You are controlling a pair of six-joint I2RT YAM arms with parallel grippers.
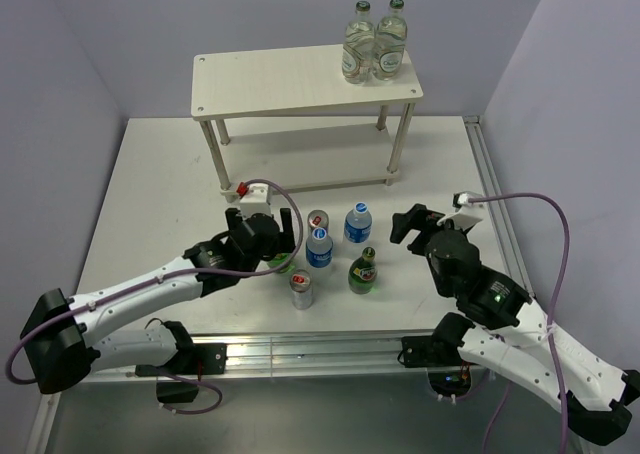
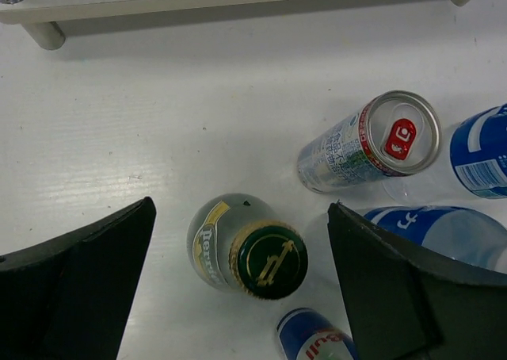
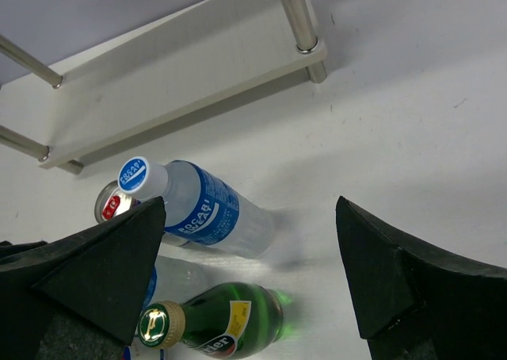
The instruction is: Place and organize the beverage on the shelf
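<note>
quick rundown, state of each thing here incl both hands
left hand, open, straddling left green bottle
right hand, open, empty
left green bottle, upright, capped, not gripped
right green bottle, upright, capped
water bottles, upright, capped
cans, upright
shelf, two glass bottles on top tier

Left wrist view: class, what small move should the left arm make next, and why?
Probably lower the left fingers a little and close them on the green glass bottle. They stand wide open on either side of the upright bottle, with bare gaps showing on both sides, so nothing is gripped yet.
</note>
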